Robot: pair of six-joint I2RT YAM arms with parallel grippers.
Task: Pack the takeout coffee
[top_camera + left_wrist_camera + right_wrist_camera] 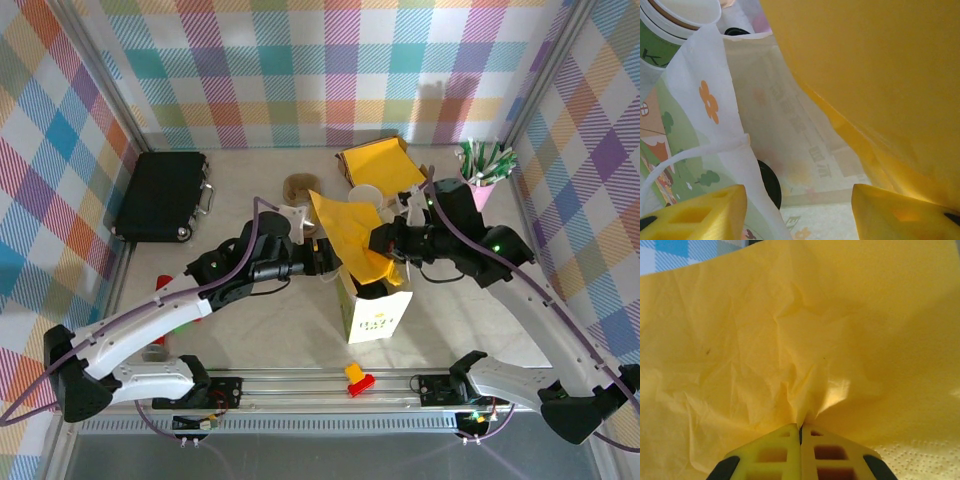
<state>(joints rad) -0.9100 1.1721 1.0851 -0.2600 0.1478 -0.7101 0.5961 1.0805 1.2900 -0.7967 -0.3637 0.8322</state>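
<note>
Just one yellow napkin (pixel 800 340) in right claw (pixel 800 429); one bag (pixel 380 318).

Soft cloth walls with checks of pink, blue, green, yellow and orange (pixel 330 70) stand at the back and on both sides. Thin silver metal posts (pixel 104 75) hold the corners. The flat cream table top (pixel 280 335) is brightly lit. A long silver metal rail (pixel 300 385) runs along its near edge.

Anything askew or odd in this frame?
The yellow paper napkin, pinched in the shut jaws of the right gripper, is creased there and drapes across the mouth of the white printed bag, partly covering it.
</note>
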